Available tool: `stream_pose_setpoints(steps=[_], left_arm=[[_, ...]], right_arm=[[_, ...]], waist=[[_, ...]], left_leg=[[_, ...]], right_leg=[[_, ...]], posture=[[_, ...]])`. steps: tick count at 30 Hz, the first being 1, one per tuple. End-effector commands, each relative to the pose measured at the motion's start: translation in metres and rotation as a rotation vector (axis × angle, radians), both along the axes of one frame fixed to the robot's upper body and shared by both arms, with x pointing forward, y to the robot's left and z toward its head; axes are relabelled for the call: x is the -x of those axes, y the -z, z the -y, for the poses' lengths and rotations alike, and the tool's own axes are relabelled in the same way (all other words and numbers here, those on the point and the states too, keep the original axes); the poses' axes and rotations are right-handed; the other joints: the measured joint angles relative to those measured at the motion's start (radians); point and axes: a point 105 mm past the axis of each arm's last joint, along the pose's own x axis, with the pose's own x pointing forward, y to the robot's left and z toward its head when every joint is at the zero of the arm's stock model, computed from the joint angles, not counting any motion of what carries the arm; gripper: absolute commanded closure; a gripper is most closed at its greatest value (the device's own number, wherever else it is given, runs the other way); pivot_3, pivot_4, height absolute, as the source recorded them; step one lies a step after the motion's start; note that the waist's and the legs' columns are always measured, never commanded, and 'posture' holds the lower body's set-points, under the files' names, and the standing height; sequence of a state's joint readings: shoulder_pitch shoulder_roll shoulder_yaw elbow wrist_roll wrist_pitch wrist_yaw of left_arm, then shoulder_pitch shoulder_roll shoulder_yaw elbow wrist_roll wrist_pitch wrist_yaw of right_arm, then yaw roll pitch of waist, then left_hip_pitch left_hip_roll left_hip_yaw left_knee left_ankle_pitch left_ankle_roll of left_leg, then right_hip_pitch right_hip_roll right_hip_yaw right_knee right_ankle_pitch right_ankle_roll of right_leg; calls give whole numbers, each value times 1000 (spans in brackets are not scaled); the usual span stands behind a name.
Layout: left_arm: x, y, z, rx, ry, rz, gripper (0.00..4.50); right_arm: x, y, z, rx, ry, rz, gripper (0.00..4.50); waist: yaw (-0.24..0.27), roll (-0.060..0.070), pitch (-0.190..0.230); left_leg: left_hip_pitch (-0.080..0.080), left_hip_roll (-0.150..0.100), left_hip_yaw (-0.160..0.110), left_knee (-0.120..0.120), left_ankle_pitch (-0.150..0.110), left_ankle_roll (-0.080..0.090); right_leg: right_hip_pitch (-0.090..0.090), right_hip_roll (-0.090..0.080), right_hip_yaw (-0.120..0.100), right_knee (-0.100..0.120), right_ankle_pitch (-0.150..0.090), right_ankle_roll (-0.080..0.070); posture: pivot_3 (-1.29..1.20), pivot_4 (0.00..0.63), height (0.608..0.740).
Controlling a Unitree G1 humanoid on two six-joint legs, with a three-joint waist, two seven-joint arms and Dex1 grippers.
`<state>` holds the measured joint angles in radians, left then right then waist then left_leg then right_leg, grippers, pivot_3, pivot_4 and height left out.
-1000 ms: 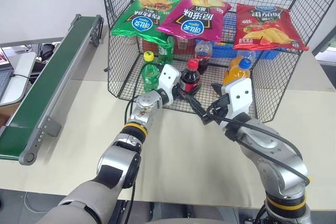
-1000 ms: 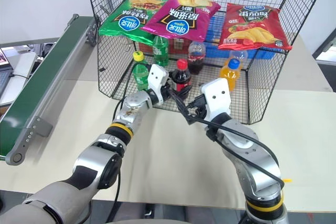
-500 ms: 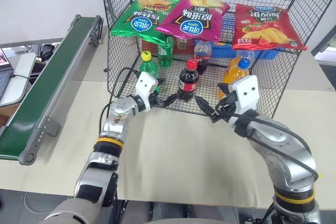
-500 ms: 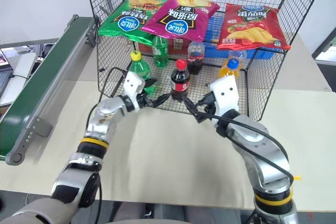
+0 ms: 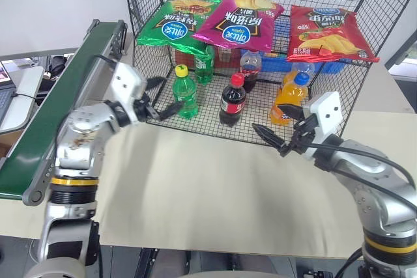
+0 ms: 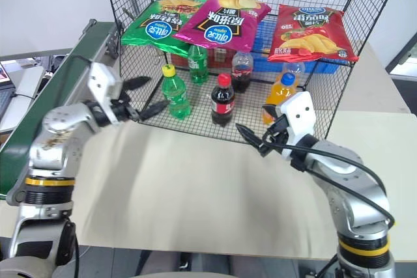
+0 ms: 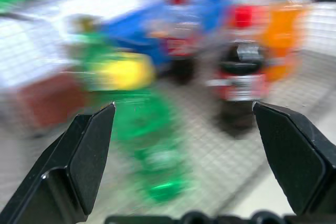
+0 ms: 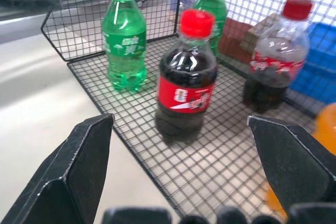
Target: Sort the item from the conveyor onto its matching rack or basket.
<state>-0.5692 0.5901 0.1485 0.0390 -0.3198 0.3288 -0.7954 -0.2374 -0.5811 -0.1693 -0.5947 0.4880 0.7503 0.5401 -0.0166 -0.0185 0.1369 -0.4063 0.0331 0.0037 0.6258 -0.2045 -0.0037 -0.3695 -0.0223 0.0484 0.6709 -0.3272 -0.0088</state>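
Note:
The item, a small cola bottle (image 5: pixel 232 99) with a red cap and red label, stands upright on the grid floor near the open front of the black wire rack (image 5: pixel 139 63). My left gripper (image 5: pixel 166 96) is open and holds nothing; it hangs to the left of the rack's front corner, between the rack and the dark green conveyor (image 5: pixel 58 102). My right gripper (image 5: pixel 272 129) is open and empty, just in front of the rack, to the right of the cola bottle (image 8: pixel 187 77). The left wrist view shows the bottle (image 7: pixel 239 77) blurred, beyond the spread fingers.
A green soda bottle (image 5: pixel 185 92) with a yellow cap stands left of the item, an orange drink bottle (image 5: pixel 290 99) right of it. Another cola bottle (image 5: pixel 251 69), a green bottle (image 5: pixel 205 63) and a blue crate (image 5: pixel 280 63) stand further back. Chip bags (image 5: pixel 241 17) lie on the shelf above.
My left gripper has drawn away from the cola bottle, moving left and up toward the conveyor. The bottle stays standing in the rack. My right gripper has shifted slightly to the right.

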Motion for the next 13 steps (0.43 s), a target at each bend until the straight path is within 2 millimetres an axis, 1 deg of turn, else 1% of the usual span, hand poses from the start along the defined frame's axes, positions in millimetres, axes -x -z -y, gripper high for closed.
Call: stream_pose_setpoints(steps=[1,4,7,11,13], left_arm=[[12,-16,-19,2,-8,18,50],[31,-7,-17,-23,61,-55,50],[45,0,-16,-48,93,-102,50],[47,3,-23,-65,51,-127,50],[47,3,-23,-55,51,-142,50]], right_arm=[[2,-21,0,3,-59,71,0],[2,-24,2,11,-77,71,0],[3,-27,2,11,-94,74,0],[3,-31,1,-1,-102,81,0],[2,-32,0,-4,-103,83,0]], waist=[[-3,0,0],[-7,0,0],[-2,0,0],[1,0,0],[0,0,0]], left_leg=[[0,0,0,0,0,0],[0,0,1,-1,0,0],[0,1,0,-1,0,0],[0,1,0,0,0,0],[0,0,1,0,0,0]], right_leg=[[0,0,0,0,0,0],[0,0,0,0,0,0],[0,-1,0,0,0,0],[0,-1,0,0,0,0],[0,-1,0,0,0,0]], posture=[[0,150,740],[0,150,740],[0,150,740],[0,150,740],[0,150,740]])
